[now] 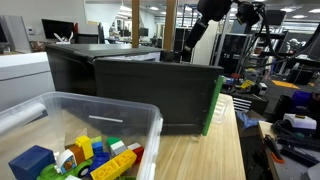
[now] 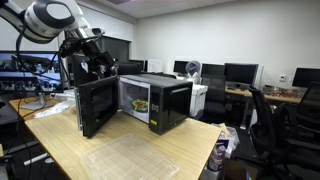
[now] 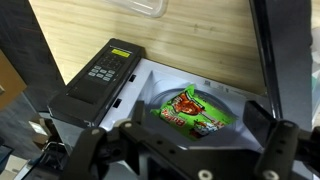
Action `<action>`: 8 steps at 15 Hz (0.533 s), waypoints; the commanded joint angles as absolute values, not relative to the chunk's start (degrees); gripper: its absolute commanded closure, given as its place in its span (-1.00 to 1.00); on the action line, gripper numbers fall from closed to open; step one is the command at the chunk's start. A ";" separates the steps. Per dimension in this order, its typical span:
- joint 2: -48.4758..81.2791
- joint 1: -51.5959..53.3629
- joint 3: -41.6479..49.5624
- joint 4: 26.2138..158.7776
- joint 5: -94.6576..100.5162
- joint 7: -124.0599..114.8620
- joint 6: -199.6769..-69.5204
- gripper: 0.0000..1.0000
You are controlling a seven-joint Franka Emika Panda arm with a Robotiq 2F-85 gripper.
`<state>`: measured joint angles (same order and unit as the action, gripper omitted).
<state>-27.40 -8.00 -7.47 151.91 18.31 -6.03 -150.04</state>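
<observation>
**A:** Where is the gripper now?

**B:** I hold it high in front of the microwave, above the open door. It is released, the fingers are wide apart and they grasp nothing.

**A:** And the food packet?

**B:** It lies inside the microwave on the round plate, ahead of the gripper and lower, apart from both fingers.

**A:** What else is near?

**B:** The control panel is beside the packet, off to one side of the gripper. The wooden surface is under all of it, and a clear plastic bin of toy blocks stands well apart.
</observation>
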 commanded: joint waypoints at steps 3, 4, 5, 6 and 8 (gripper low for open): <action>-26.47 -11.11 -7.61 151.40 20.90 -9.80 -151.32 -1.00; -26.20 -11.78 -7.77 151.32 21.26 -10.43 -151.73 -1.00; -25.86 -12.28 -7.87 151.21 21.43 -10.78 -152.08 -1.00; -25.64 -12.99 -8.18 151.22 21.94 -11.56 -152.75 -1.00; -24.87 -13.95 -8.41 151.18 22.75 -12.89 -154.11 -1.00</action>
<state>-26.61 -12.08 -7.48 151.82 20.20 -9.52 -151.94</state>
